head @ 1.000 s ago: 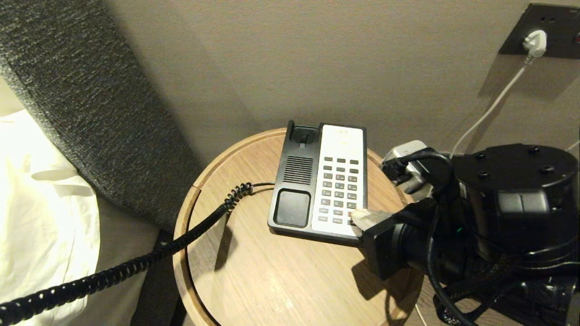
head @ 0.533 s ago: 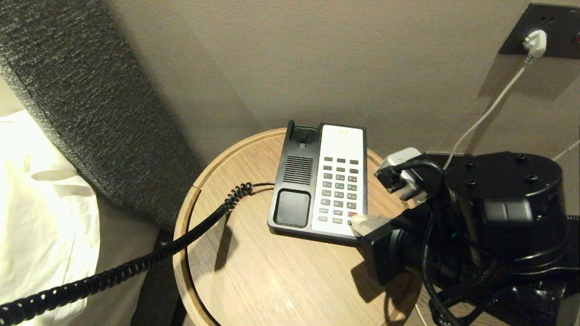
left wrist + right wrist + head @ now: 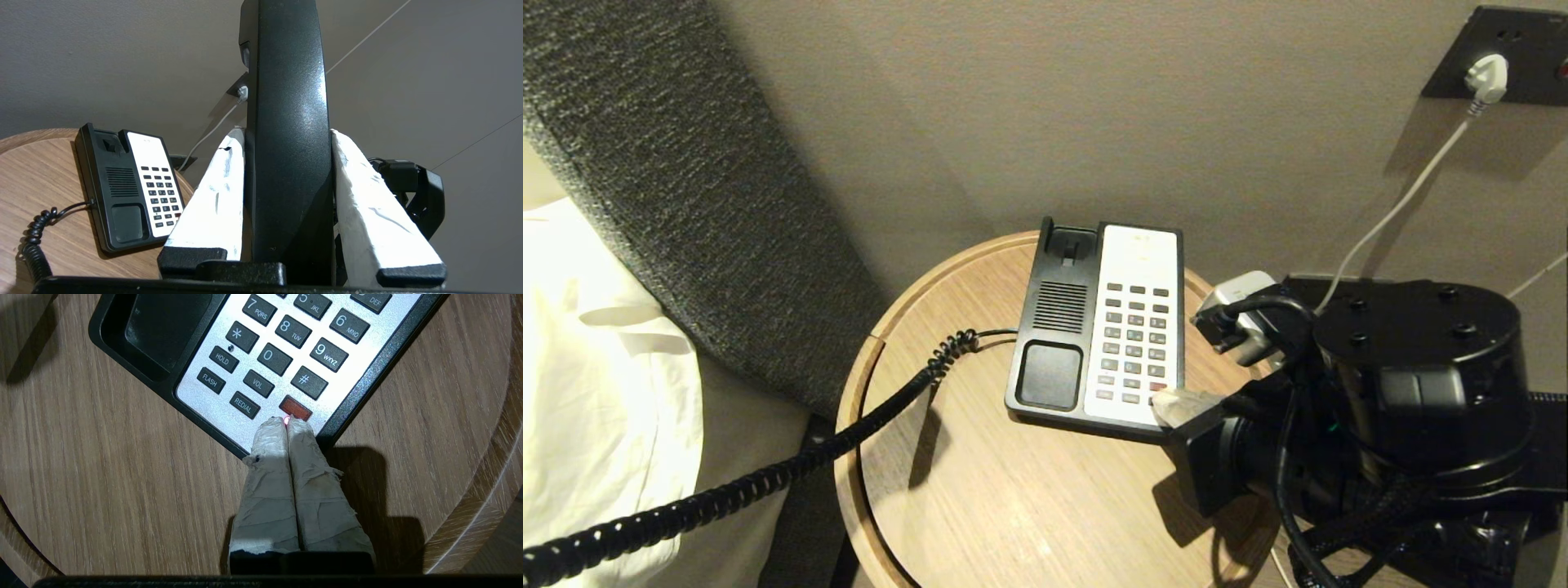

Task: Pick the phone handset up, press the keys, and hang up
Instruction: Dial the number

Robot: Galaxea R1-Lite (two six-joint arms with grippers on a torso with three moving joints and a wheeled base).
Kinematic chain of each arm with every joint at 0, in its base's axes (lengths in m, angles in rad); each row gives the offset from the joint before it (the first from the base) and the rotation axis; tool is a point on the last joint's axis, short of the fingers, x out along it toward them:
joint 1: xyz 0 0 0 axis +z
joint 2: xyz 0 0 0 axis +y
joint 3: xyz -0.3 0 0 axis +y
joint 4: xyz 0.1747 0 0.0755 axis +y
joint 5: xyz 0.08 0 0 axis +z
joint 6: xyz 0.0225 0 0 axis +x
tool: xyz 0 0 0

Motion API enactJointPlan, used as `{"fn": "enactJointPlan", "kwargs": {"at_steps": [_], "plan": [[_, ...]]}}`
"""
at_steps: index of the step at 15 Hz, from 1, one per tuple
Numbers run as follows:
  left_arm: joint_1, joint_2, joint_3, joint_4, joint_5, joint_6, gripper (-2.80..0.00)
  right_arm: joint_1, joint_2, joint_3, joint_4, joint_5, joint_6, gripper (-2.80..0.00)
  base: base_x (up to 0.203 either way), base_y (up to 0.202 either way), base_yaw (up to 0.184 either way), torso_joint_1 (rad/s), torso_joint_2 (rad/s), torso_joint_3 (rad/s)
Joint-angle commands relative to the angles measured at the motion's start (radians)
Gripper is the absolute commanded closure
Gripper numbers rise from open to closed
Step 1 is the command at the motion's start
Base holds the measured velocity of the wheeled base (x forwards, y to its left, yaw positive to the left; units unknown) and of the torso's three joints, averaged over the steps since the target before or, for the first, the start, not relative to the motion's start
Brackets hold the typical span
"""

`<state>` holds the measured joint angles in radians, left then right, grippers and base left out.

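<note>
The glossy black phone handset (image 3: 286, 81) stands upright between the white-taped fingers of my left gripper (image 3: 286, 134), which is shut on it; both are outside the head view. Its black coiled cord (image 3: 768, 474) runs from the phone base (image 3: 1054, 327) off the lower left. The keys (image 3: 1135, 343) form a grid on the white faceplate. My right gripper (image 3: 1168, 400) is shut, fingers pressed together, with its tips (image 3: 286, 421) at the faceplate's near right corner, touching the edge of the red key (image 3: 296, 408).
The phone sits on a round wooden bedside table (image 3: 1013, 506) with a raised rim. A dark grey headboard (image 3: 686, 204) and white bedding (image 3: 596, 367) lie left. A wall socket with a white plug (image 3: 1486, 77) and cable is at the back right.
The right arm's black housing has shifted a little left and lower in the head view. Its fingertips stay at the keypad's near right corner. Phone and cord have not moved.
</note>
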<state>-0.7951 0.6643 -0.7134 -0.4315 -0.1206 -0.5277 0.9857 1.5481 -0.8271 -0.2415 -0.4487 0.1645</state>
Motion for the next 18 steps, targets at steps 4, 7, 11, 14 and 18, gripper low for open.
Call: {"fn": "enactJointPlan", "kwargs": {"at_steps": [4, 7, 11, 14, 18], "plan": [[0.000, 0.000, 0.003, -0.003, -0.001, -0.003, 0.00, 0.001, 0.006, 0.013, -0.001, -0.004, 0.000, 0.00, 0.000, 0.000, 0.000, 0.000, 0.00, 0.000], [0.000, -0.005, 0.012, 0.002, -0.001, -0.003, 0.00, 0.001, 0.003, 0.014, 0.001, -0.002, 0.000, 0.00, 0.000, 0.000, 0.000, 0.000, 0.00, 0.000], [0.001, -0.002, 0.031, 0.002, 0.001, -0.003, 0.00, 0.001, -0.021, 0.001, 0.000, -0.002, 0.006, 0.00, 0.000, 0.000, 0.000, 0.000, 0.00, 0.000], [0.000, 0.011, 0.033, 0.005, 0.000, -0.003, 0.00, 0.001, -0.049, 0.004, 0.001, -0.002, 0.010, 0.00, 0.000, 0.000, 0.000, 0.000, 0.00, 0.000], [-0.001, 0.041, 0.034, 0.004, -0.006, 0.000, 0.00, -0.009, -0.079, 0.008, 0.002, -0.002, 0.013, 0.00, 0.000, 0.000, 0.000, 0.000, 0.00, 0.000]]}}
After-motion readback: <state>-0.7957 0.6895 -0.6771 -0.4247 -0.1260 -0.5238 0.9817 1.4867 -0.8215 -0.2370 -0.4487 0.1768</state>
